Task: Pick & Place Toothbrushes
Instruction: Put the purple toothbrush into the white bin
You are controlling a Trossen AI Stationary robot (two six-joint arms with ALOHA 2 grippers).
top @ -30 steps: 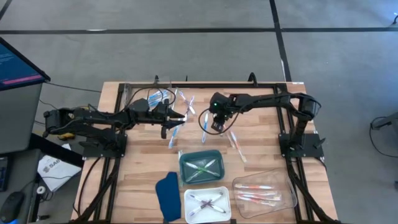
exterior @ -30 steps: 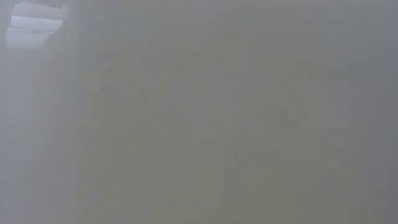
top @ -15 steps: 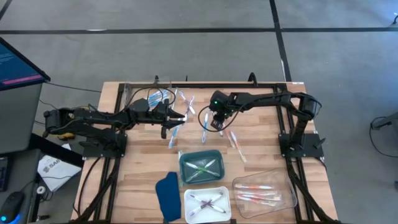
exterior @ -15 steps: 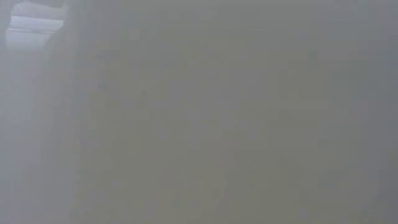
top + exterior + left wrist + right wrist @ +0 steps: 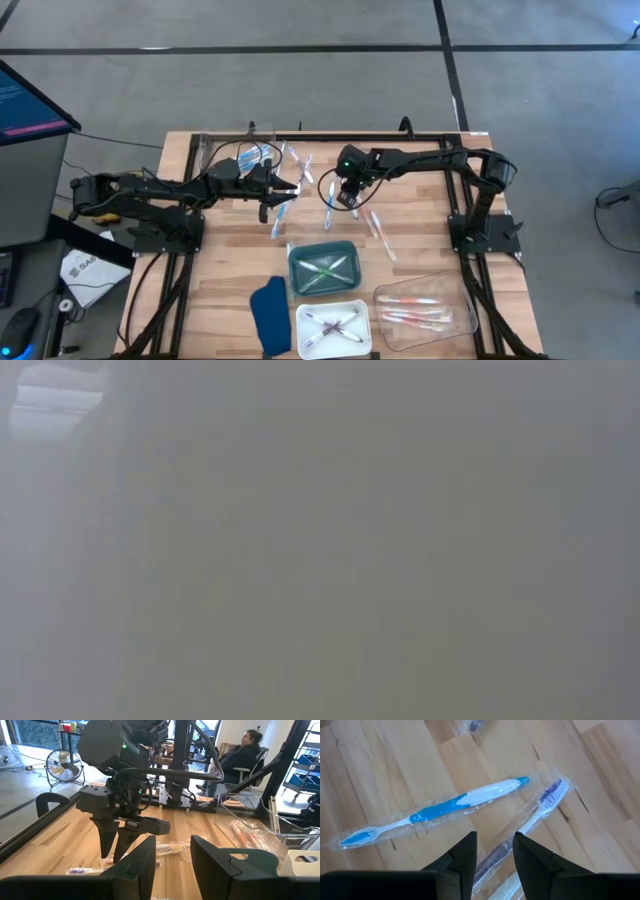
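The low view gives only a grey blur, so nothing on the desk [image 5: 420, 250] can be read from it. In the right wrist view the purple toothbrush [image 5: 540, 807] is partly hidden behind that arm's own dark fingers, and its handle end is cut off at the picture's edge.

The desk is pale wooden planking with visible grain and dark seams, framed by black rails. The toothbrushes are slim plastic sticks in crinkled clear wrappers. A loose scatter of them [image 5: 290, 165] lies at about 12 o'clock from the desk's middle. A green tray [image 5: 297, 262] holds green brushes, a white tray [image 5: 303, 318] below it holds purple-grey ones crossed, and a clear tray [image 5: 456, 296] at about 4 o'clock holds pink-orange ones. A dark blue cloth-like piece [image 5: 268, 310] lies just beside the white tray.

The right gripper [image 5: 341, 203] hangs over the scatter, jaws part-spread and pinching nothing. The purple toothbrush runs between them on the wood below, while a blue toothbrush [image 5: 437, 810] with a white handle lies just beyond their tips.

The left gripper [image 5: 285, 187] reaches in level from 9 o'clock, jaws likewise part-spread with an empty gap. In its wrist view, wrapped brushes [image 5: 167, 849] lie on the wood just ahead, under the other arm.
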